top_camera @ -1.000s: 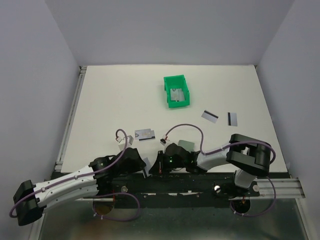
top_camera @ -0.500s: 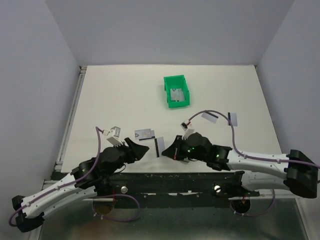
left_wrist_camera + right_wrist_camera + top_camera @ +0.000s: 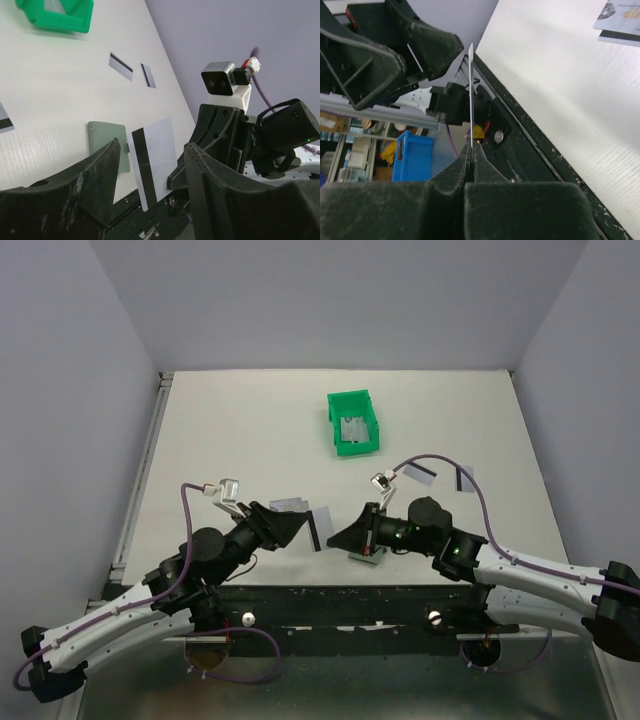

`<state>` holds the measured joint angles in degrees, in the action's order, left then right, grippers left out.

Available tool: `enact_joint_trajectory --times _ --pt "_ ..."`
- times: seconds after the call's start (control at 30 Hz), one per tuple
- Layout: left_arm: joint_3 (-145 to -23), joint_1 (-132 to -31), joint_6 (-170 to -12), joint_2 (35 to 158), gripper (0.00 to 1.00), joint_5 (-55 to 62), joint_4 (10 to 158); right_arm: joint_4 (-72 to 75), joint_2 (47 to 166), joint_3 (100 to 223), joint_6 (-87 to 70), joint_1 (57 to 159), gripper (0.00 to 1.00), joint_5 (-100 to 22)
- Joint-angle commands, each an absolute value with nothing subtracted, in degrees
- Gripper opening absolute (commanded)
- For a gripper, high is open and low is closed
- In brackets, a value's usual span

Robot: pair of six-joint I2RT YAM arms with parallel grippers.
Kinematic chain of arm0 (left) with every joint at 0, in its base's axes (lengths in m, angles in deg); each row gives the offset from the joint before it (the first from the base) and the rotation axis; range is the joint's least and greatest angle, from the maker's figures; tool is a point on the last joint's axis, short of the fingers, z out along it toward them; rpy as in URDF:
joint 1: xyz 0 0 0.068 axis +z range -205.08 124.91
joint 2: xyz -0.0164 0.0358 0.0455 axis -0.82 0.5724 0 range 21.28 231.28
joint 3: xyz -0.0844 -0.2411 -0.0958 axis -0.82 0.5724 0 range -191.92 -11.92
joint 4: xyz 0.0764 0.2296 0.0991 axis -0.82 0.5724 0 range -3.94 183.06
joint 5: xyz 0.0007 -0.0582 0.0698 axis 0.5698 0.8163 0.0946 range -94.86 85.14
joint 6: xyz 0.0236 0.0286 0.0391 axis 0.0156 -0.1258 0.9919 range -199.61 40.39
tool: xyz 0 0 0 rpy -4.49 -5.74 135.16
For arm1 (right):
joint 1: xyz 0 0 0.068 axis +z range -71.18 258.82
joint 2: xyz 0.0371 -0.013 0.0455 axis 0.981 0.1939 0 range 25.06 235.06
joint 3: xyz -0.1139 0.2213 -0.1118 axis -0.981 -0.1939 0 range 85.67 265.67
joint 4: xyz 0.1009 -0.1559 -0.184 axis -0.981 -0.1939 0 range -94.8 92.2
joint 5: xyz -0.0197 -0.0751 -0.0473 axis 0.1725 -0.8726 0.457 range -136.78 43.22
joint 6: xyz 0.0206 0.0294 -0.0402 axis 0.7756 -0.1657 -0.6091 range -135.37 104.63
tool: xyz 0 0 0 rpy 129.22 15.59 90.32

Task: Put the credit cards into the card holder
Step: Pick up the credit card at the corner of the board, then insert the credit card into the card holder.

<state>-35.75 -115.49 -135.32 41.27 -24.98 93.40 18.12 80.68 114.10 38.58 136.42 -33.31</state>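
Observation:
My right gripper (image 3: 338,536) is shut on a long edge of a silvery credit card (image 3: 321,526) with a black stripe, holding it upright above the table's near edge. In the right wrist view the card (image 3: 471,95) shows edge-on above the pinching gripper (image 3: 471,150). My left gripper (image 3: 152,146) stands open on either side of that card (image 3: 155,160) without touching it. The grey-green card holder (image 3: 107,146) lies flat on the table just beyond, partly under the right gripper (image 3: 365,556). Two more cards (image 3: 420,473) (image 3: 465,478) lie at the right, and another (image 3: 288,504) lies behind the left gripper (image 3: 298,525).
A bright green bin (image 3: 355,423) stands at the middle back with a card-like thing inside. The black base rail (image 3: 330,595) runs along the near table edge under both grippers. Purple cables loop over each wrist.
Both arms have swung out from the base and met over the near edge. The left jaws have opened wide off the card, which stays pinched in the right gripper.

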Motion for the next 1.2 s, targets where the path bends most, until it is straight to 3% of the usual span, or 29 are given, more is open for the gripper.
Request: enact_joint_trajectory --times 0.0,0.3,0.53,0.6,0.8,0.87,1.0,1.17 --pt "-36.9 -115.6 -133.4 44.0 0.64 -21.8 87.6 27.2 80.7 111.5 40.2 135.9 0.01 -26.5" --pt "-36.4 -115.6 -133.7 44.7 0.61 -20.0 87.4 26.8 77.4 111.2 39.4 135.9 0.01 -26.9" --pt "-35.8 -115.6 -132.9 48.9 0.49 -12.6 79.1 27.3 79.3 112.1 39.6 135.9 0.00 -26.0" --pt "-35.8 -115.6 -132.6 50.0 0.43 -10.9 77.2 27.4 79.1 112.2 39.5 135.9 0.01 -26.0" --pt "-35.5 -115.6 -132.6 49.8 0.09 -10.0 76.8 24.8 77.0 112.1 38.0 135.9 0.01 -27.7" --pt "-35.3 -115.6 -132.7 49.1 0.00 -10.1 76.9 23.2 76.0 112.3 36.9 135.7 0.10 -28.4" --pt "-35.1 -115.6 -132.9 49.1 0.00 -9.3 76.3 19.3 73.8 113.2 33.9 135.8 0.32 -29.9" --pt "-34.8 -115.6 -132.5 50.4 0.00 -5.5 73.5 13.8 71.4 115.3 29.9 135.7 0.46 -31.1"
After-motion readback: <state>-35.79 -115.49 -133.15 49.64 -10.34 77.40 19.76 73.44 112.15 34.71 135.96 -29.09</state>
